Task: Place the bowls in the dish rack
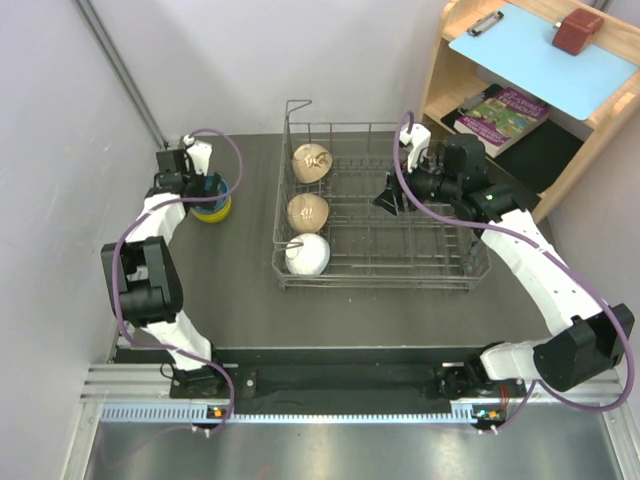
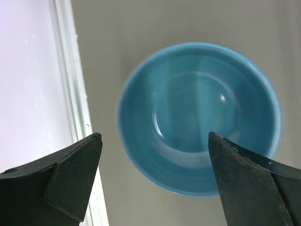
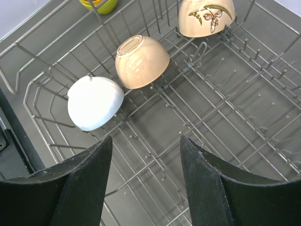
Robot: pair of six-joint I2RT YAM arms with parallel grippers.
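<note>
The grey wire dish rack (image 1: 452,257) stands mid-table. In its left row lie a patterned beige bowl (image 1: 311,162), a plain beige bowl (image 1: 308,212) and a white bowl (image 1: 307,254); all three also show in the right wrist view, the patterned one (image 3: 206,16), the plain one (image 3: 142,60) and the white one (image 3: 94,102). My right gripper (image 3: 146,139) is open and empty above the rack floor (image 3: 225,108). My left gripper (image 2: 154,141) is open above the blue bowl (image 2: 197,117), not touching it. The blue bowl tops a stack with a yellow-green bowl (image 1: 218,211) at the far left.
A wooden shelf unit (image 1: 445,75) stands at the back right with a blue clipboard (image 1: 545,55), a book and a red-brown box. The wall's white edge (image 2: 70,70) runs close to the left of the blue bowl. An orange rim shows inside the yellow-green bowl (image 3: 101,4).
</note>
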